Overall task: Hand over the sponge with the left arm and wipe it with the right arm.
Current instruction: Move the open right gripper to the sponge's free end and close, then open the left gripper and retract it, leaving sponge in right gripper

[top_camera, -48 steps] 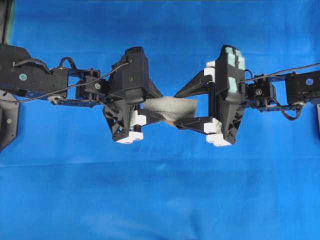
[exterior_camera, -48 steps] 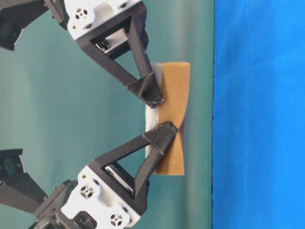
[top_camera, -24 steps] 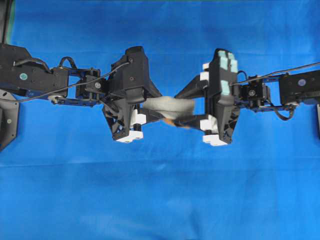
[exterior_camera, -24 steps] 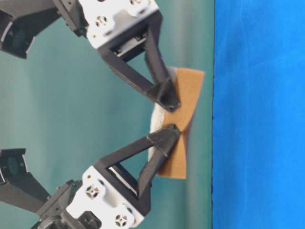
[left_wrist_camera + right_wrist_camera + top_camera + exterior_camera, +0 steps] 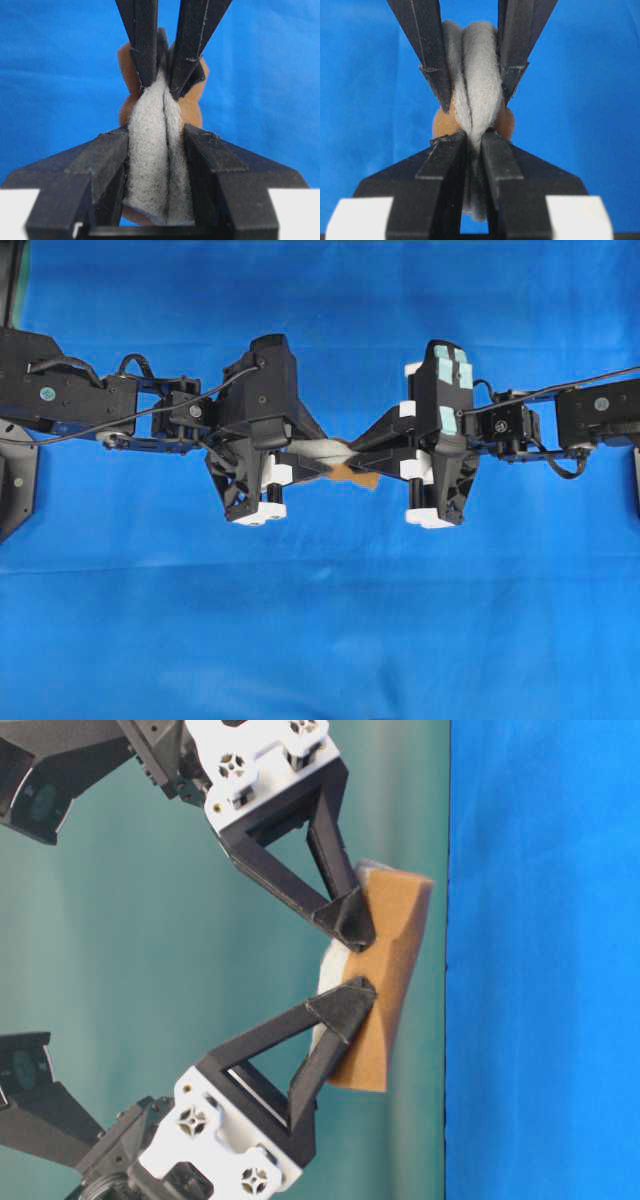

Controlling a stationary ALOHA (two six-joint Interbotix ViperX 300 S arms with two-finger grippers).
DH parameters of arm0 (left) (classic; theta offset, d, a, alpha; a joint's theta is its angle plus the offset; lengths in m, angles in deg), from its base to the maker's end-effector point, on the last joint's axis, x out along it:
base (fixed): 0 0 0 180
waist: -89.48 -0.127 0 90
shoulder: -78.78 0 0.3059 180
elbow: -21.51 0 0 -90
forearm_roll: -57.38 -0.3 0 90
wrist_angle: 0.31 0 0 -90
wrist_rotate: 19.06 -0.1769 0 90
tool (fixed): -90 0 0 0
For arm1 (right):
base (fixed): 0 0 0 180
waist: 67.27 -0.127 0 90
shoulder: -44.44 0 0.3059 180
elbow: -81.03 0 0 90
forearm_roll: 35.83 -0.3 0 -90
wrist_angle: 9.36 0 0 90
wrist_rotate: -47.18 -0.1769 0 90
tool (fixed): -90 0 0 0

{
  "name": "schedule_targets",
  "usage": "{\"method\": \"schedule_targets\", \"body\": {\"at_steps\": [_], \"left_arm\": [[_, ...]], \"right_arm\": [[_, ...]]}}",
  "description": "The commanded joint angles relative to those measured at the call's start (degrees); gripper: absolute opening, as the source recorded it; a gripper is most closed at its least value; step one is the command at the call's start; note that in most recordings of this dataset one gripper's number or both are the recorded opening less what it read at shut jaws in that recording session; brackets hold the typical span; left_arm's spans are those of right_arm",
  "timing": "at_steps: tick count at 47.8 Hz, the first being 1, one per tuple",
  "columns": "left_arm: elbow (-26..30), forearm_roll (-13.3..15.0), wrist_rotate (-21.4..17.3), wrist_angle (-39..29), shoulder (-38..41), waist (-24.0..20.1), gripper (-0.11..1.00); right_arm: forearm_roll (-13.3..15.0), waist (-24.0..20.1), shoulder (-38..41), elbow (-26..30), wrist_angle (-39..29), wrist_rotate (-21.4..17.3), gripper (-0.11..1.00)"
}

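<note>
The sponge point(image 5: 345, 462) is held in mid-air above the blue counter point(image 5: 320, 620), pinched at once by the left claw point(image 5: 322, 462) and the right claw point(image 5: 368, 462), both clamped tight. It is folded and squashed: soft, light stuff, best gripped mid-body.

Black jointed arms, black cables; white end blocks; right arm point(image 5: 560, 425) carries teal pads.

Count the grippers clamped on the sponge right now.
2. The left gripper pinches the sponge from overhead-view left, the right gripper from the right; both squeeze it mid-air.
</note>
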Motion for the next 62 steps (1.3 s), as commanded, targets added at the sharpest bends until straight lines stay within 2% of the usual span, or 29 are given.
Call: {"method": "schedule_targets", "body": {"at_steps": [1, 3, 9, 12, 20, 34, 50, 62], "left_arm": [[0.53, -0.18, -0.09, 1.41, -1.58, -0.09, 0.29], [0.18, -0.18, -0.18, 1.49, -2.02, -0.09, 0.34], [-1.67, -0.18, -0.53, 1.58, -4.66, 0.00, 0.70], [-2.81, -0.18, -0.62, 1.58, -6.24, 0.18, 0.78], [-6.86, -0.26, -0.62, 2.20, -12.39, 1.14, 0.77], [-15.21, -0.18, -0.44, 7.65, -22.15, 1.76, 0.76], [-16.00, -0.18, -0.62, 8.00, -22.59, 1.93, 0.76], [-16.08, -0.26, -0.70, 8.00, -22.50, 1.93, 0.76]], "right_arm": [[0.18, -0.18, -0.79, 0.97, -0.70, 0.18, 0.14], [0.09, -0.18, -0.97, 0.88, -0.97, 0.18, 0.14], [0.09, -0.26, -1.85, 0.62, -1.85, 0.18, 0.14], [0.09, -0.35, -2.72, 0.18, -2.46, 0.18, 0.14], [0.09, -0.44, -4.57, -1.23, -3.08, 0.09, 0.14], [0.09, -0.35, -5.98, -2.37, -3.08, 0.18, 0.14], [0.09, -0.35, -4.31, -2.55, -2.72, 0.18, 0.14], [0.09, -0.26, 3.96, -2.37, 0.79, 0.18, 0.14]]}}
